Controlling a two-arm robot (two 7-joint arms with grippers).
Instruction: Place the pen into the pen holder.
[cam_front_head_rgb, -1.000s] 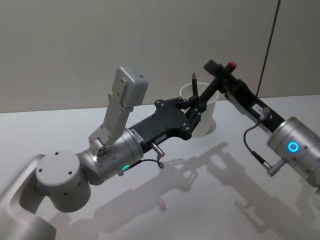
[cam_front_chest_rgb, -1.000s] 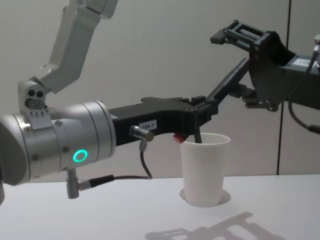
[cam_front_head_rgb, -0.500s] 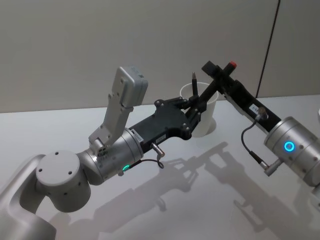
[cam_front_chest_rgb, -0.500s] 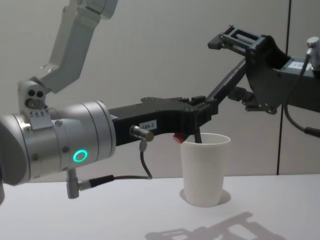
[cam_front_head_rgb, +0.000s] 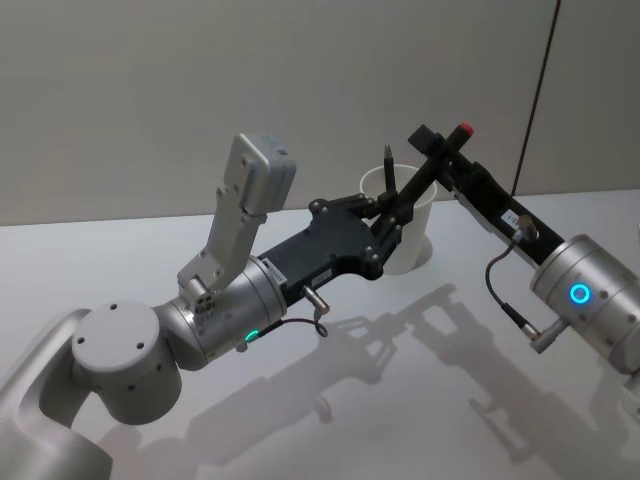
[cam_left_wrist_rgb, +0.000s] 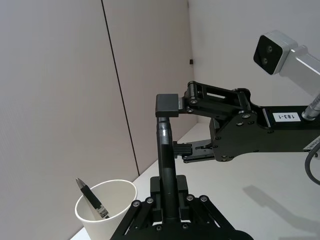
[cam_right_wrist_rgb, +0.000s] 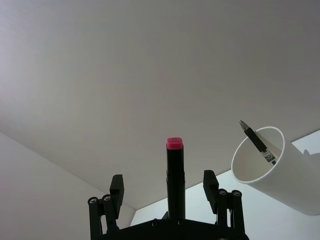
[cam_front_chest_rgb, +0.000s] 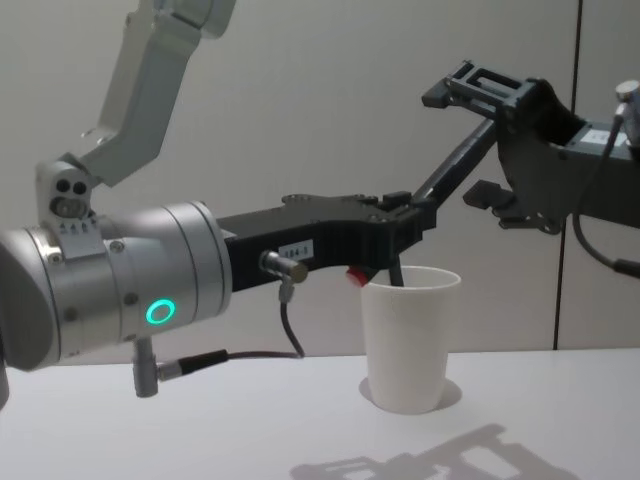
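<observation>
The white table (cam_front_head_rgb: 400, 400) carries only a paper cup (cam_front_chest_rgb: 410, 340), standing upright near its far edge. The left arm (cam_front_head_rgb: 230, 300) reaches in low from the left and the right arm (cam_front_head_rgb: 585, 295) from the right, and they meet above and just beside the cup. The left gripper (cam_front_head_rgb: 388, 222) has its jaws closed on a black pen (cam_left_wrist_rgb: 166, 160) with a red end. The pen slants up past the rim into the gap of the right gripper (cam_right_wrist_rgb: 164, 181), whose jaws stand wide apart on either side. Whether a pad touches the pen I cannot tell. Another pen (cam_left_wrist_rgb: 91, 196) already leans inside the cup. The held pen is close to the cup but not in it, so it seems that tipping, lowering and releasing remain.
</observation>
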